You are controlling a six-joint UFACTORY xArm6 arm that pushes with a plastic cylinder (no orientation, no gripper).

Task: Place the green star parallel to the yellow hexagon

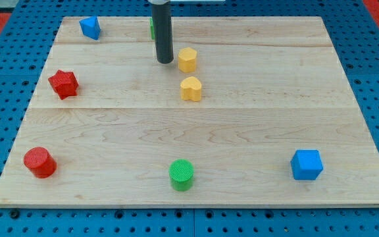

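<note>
The yellow hexagon (187, 59) sits on the wooden board near the view's top centre. My tip (165, 62) is on the board just to the hexagon's left, a small gap apart. The green star (152, 27) is almost wholly hidden behind the rod near the view's top edge; only a green sliver shows at the rod's left side. A yellow heart (191, 88) lies just below the hexagon.
A blue block (90, 27) is at the top left, a red star (64, 83) at the left, a red cylinder (39, 162) at the bottom left, a green cylinder (181, 174) at the bottom centre and a blue cube (306, 164) at the bottom right. The board's edge (196, 205) borders blue pegboard.
</note>
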